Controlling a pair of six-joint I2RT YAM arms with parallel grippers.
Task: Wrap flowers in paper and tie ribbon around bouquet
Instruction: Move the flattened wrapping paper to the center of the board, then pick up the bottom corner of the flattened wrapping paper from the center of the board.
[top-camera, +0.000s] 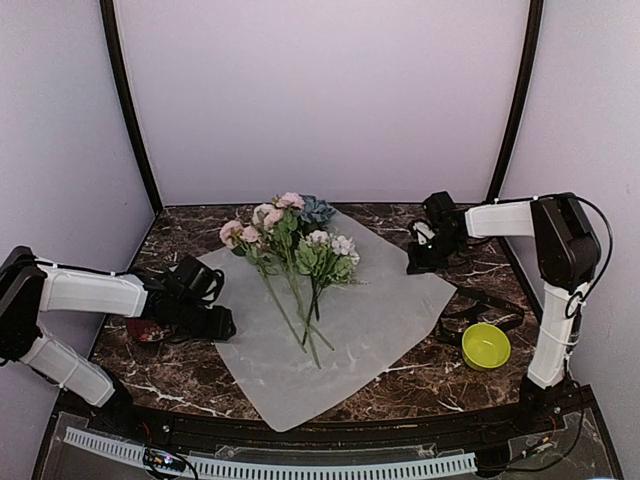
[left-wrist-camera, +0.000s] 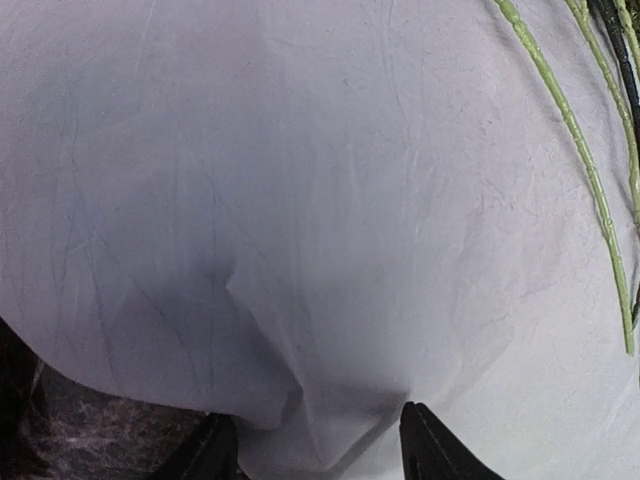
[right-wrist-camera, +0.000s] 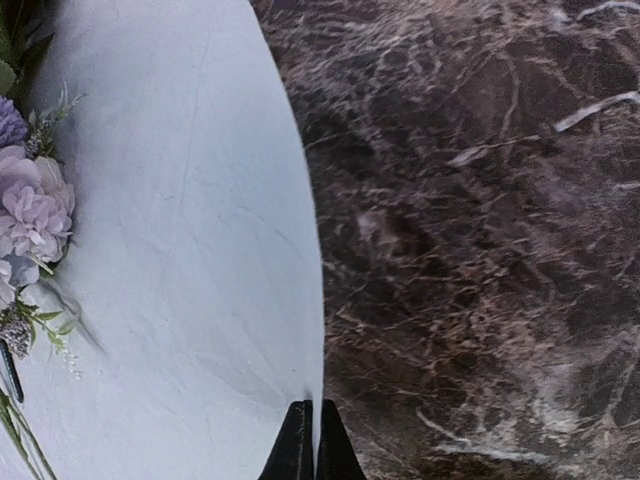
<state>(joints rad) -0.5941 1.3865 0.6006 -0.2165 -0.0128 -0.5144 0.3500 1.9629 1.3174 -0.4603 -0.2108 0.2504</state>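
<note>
The paper (top-camera: 380, 310) lies spread flat on the marble table, a frosted white sheet. On its far half lie the flowers (top-camera: 290, 240), pink, white and blue-grey blooms with thin green stems (left-wrist-camera: 590, 180) pointing toward the near edge. My left gripper (top-camera: 222, 325) is low at the sheet's left edge; it stands open (left-wrist-camera: 315, 425) with the rumpled paper edge (left-wrist-camera: 300, 300) between its fingers. My right gripper (top-camera: 415, 265) is at the sheet's right edge, shut (right-wrist-camera: 313, 415) on the thin paper edge (right-wrist-camera: 200, 250). A black ribbon (top-camera: 490, 302) lies looped on the table to the right.
A yellow-green round dish (top-camera: 486, 346) sits near the right arm's base, beside the ribbon. A small red object (top-camera: 148, 330) lies under the left arm. Purple walls close in the table (top-camera: 200, 375) on three sides.
</note>
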